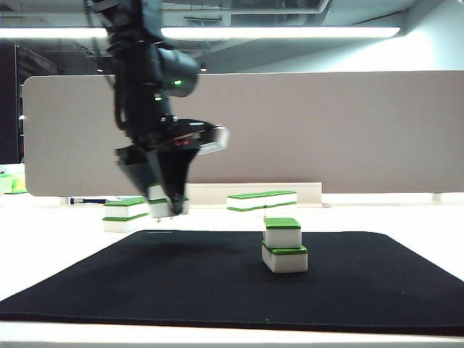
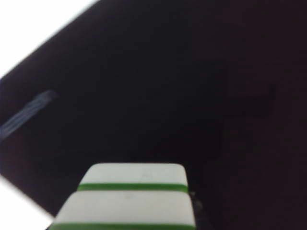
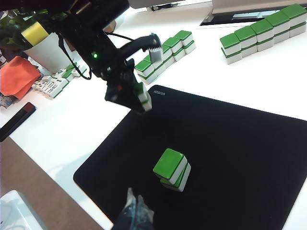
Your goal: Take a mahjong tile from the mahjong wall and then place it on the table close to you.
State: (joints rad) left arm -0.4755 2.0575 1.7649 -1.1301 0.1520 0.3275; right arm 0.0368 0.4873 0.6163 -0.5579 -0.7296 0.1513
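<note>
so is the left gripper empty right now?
No, the left gripper holds two stacked tiles above the black mat.

Left end effector closed on load; right end effector indistinct.

The black mat carries a small pale printed mark at its corner near the left gripper, too small and blurred to read. No other lettering, number or sign is legible.
</note>
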